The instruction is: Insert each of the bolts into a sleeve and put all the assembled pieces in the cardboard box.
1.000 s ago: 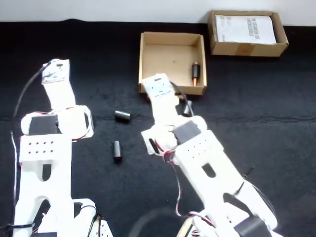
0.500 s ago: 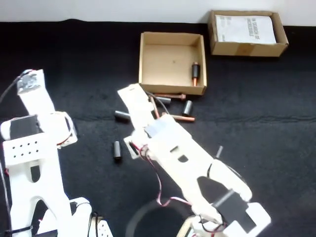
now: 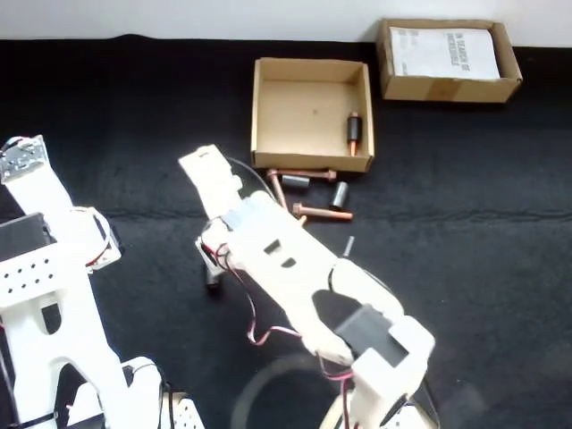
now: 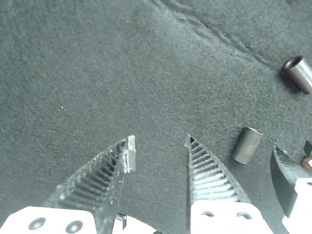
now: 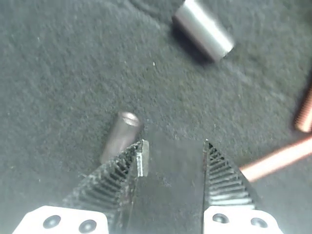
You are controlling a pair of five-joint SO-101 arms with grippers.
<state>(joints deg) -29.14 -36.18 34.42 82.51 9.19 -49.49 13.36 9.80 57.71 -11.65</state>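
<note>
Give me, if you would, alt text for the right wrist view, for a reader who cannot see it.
The right gripper hangs open over black cloth, a dark sleeve lying close beside one of its fingers. Farther off lie a silver sleeve, a copper bolt and part of a second bolt.

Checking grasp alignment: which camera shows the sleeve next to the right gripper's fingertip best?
Right wrist view: the sleeve lies whole and close, just outside one finger of the open right gripper. Left wrist view shows what looks like the same sleeve, smaller, farther off. In the high view the right arm hides most of it.
</note>
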